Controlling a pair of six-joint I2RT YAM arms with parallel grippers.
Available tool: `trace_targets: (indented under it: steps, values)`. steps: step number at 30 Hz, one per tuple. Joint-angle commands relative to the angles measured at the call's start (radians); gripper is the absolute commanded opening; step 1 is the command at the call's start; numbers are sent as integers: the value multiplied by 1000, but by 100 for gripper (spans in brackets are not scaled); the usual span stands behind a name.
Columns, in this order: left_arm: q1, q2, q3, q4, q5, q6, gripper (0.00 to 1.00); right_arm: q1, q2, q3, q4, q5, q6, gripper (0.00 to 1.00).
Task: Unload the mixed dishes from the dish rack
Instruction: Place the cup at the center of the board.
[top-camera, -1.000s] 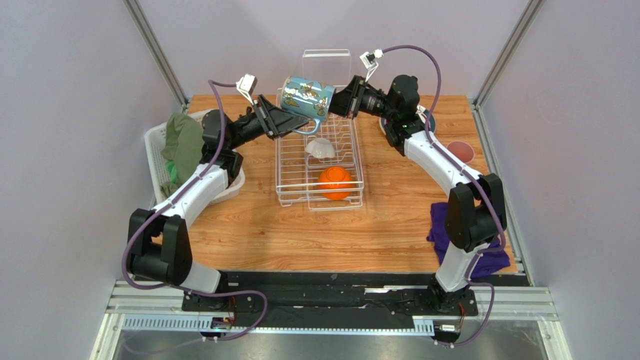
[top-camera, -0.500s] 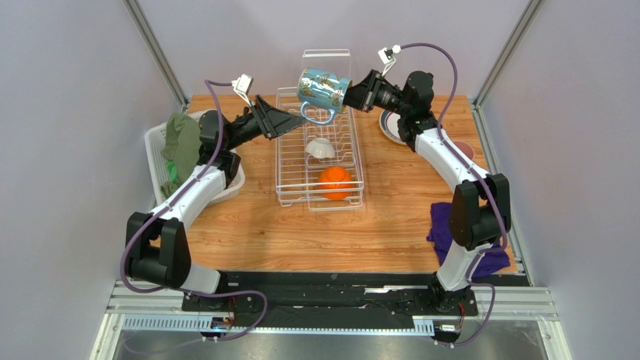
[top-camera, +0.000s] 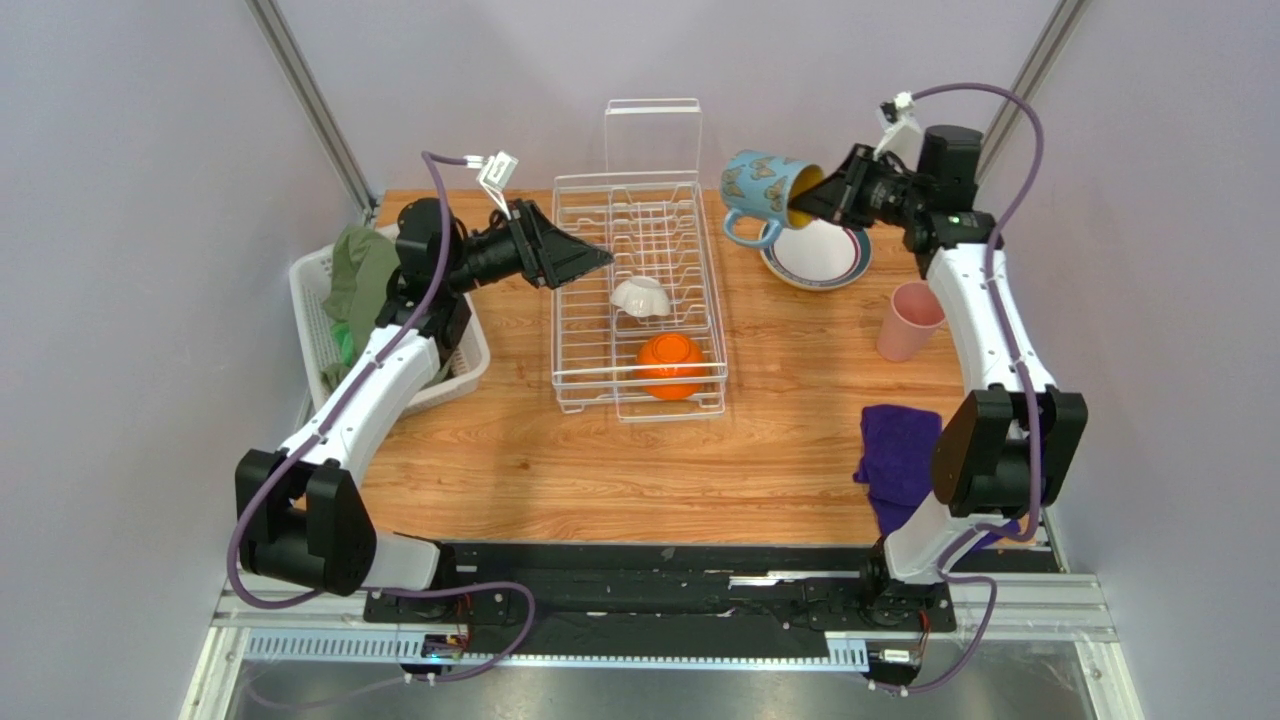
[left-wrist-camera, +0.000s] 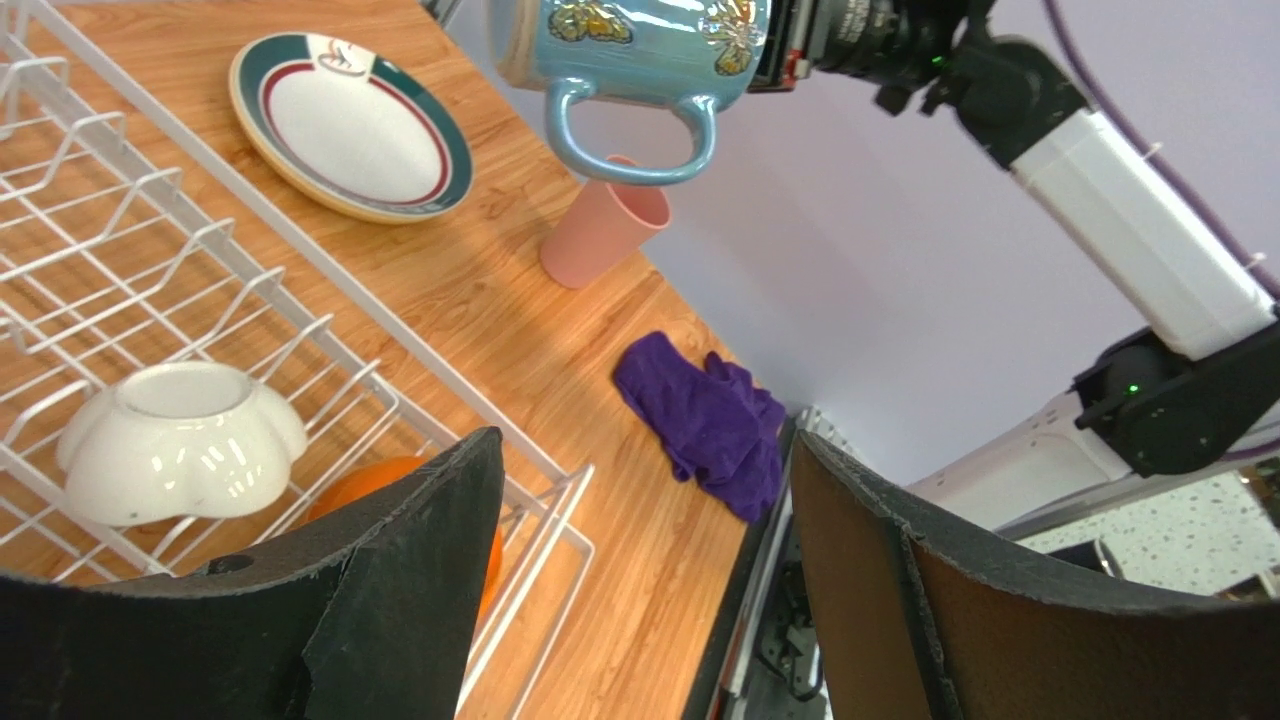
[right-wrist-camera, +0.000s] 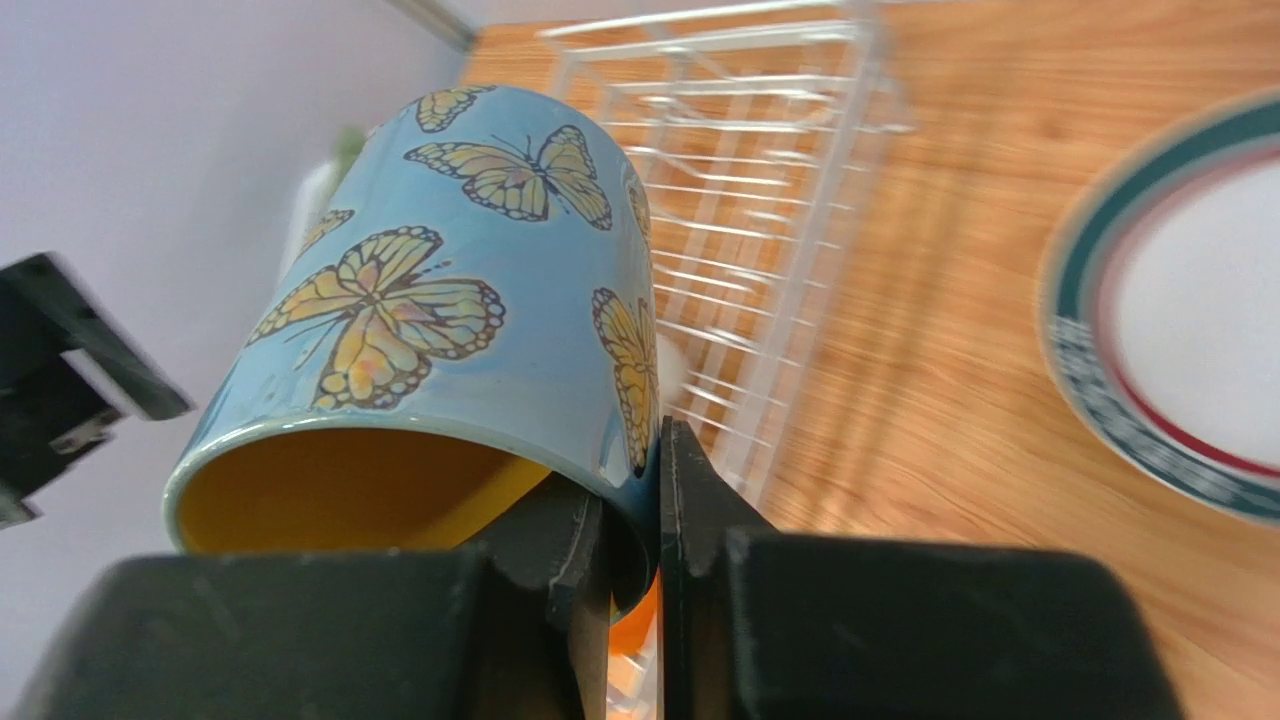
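My right gripper (top-camera: 819, 198) is shut on the rim of the blue patterned mug (top-camera: 759, 186), one finger inside its yellow interior (right-wrist-camera: 361, 488). It holds the mug on its side in the air, right of the white wire dish rack (top-camera: 661, 225) and beside the dark-rimmed white plate (top-camera: 819, 255) on the table. A small white bowl (top-camera: 642, 297) and an upturned orange bowl (top-camera: 670, 366) lie in the rack. The pink cup (top-camera: 908, 320) stands on the table at the right. My left gripper (top-camera: 579, 255) is open and empty at the rack's left edge.
A white plastic basket (top-camera: 308, 300) with a green cloth (top-camera: 361, 278) sits at the left. A purple cloth (top-camera: 902, 450) lies at the front right. The rack's upright clear panel (top-camera: 652, 135) stands at its far end. Grey walls close in the table.
My right arm has swung right with the mug, from over the rack's far end to beside the plate. The left gripper has barely moved.
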Motion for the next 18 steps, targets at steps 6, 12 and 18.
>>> trace_targets:
  steps: [6, 12, 18]
  values:
    - [8, 14, 124, -409, -27, 374, 78, -81, -114, 118, -478, 243, -460, 0]
    - [8, 46, 168, -553, -70, 510, 78, -79, -57, 118, -606, 393, -582, 0]
    - [8, 65, 180, -612, -93, 587, 78, -78, 18, 100, -620, 491, -641, 0]
